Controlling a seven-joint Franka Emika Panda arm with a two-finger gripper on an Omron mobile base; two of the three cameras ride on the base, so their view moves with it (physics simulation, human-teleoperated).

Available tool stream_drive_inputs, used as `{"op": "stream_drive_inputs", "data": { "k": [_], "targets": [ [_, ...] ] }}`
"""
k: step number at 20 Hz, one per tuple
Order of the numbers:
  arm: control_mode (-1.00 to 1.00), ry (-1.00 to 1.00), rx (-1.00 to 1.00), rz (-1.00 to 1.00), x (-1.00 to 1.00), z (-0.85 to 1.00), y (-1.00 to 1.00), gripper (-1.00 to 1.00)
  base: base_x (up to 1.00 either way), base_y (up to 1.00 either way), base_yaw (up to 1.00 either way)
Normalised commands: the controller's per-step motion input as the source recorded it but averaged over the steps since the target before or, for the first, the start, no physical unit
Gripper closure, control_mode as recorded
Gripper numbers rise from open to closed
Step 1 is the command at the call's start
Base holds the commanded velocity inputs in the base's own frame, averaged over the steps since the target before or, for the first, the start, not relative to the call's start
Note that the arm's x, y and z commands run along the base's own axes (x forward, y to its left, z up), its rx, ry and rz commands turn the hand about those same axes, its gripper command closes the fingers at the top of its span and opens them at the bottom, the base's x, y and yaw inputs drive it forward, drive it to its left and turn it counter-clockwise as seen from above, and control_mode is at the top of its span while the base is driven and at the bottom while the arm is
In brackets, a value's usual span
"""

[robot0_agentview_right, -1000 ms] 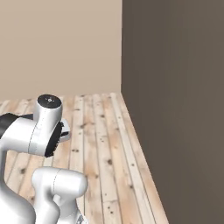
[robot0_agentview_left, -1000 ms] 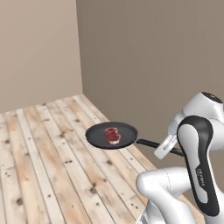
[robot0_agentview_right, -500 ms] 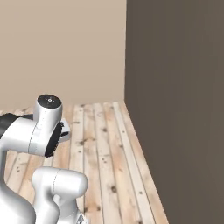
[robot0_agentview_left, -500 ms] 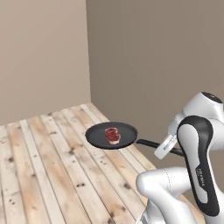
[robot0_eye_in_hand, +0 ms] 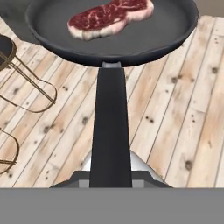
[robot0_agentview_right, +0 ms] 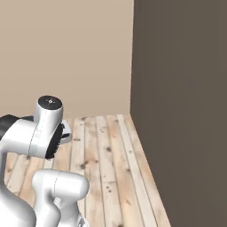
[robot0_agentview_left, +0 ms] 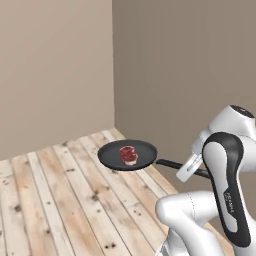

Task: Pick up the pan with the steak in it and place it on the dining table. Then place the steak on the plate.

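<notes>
The gripper [robot0_agentview_left: 192, 167] is clamped on the handle [robot0_eye_in_hand: 110, 131] of the pan [robot0_agentview_left: 127, 154], gripping it near the far end, and the pan hangs in the air over the wood floor [robot0_agentview_left: 60, 200], not resting on anything. In the left base view the handle runs from the gripper out toward 9 o'clock, with the pan bowl at the end of it, looks about level. The steak [robot0_agentview_left: 129, 154] sits inside the pan, pretty much in the middle of it, lying flat. In the hand view you're looking straight down the handle: it goes up from 6 o'clock to the pan rim, and the steak [robot0_eye_in_hand: 109, 18] lies past that at around 12 o'clock, red with a pale fatty edge along its near side. Floor planks show under the pan on both sides. At about 9 o'clock in the hand view there's some thin brass-colored wire frame [robot0_eye_in_hand: 26, 85] with a dark round thing on top at the edge, can't really tell what it is. Behind the pan in the left base view two walls meet in a corner [robot0_agentview_left: 113, 65], the tan one lighter and the one at 3 o'clock darker. The right base view shows the arm's [robot0_agentview_right: 42, 133] white elbow at 8 o'clock, more planks, and the dark wall [robot0_agentview_right: 181, 111] taking up the 3 o'clock side.
</notes>
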Motion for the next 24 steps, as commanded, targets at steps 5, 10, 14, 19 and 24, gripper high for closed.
{"op": "stream_drive_inputs", "data": {
  "k": [5, 10, 14, 19, 24],
  "targets": [
    [1.00, 0.00, 0.00, 0.00, 0.00, 0.00, 0.00, 1.00, 1.00, 0.31, 0.00],
    [1.00, 0.00, 0.00, 0.00, 0.00, 0.00, 0.00, 1.00, 1.00, 0.31, 0.00],
    [1.00, 0.00, 0.00, 0.00, 0.00, 0.00, 0.00, 1.00, 1.00, 0.31, 0.00],
    [1.00, 0.00, 0.00, 0.00, 0.00, 0.00, 0.00, 1.00, 1.00, 0.29, 0.00],
    [1.00, 0.00, 0.00, 0.00, 0.00, 0.00, 0.00, 1.00, 1.00, 0.24, 0.00]
  ]
}}
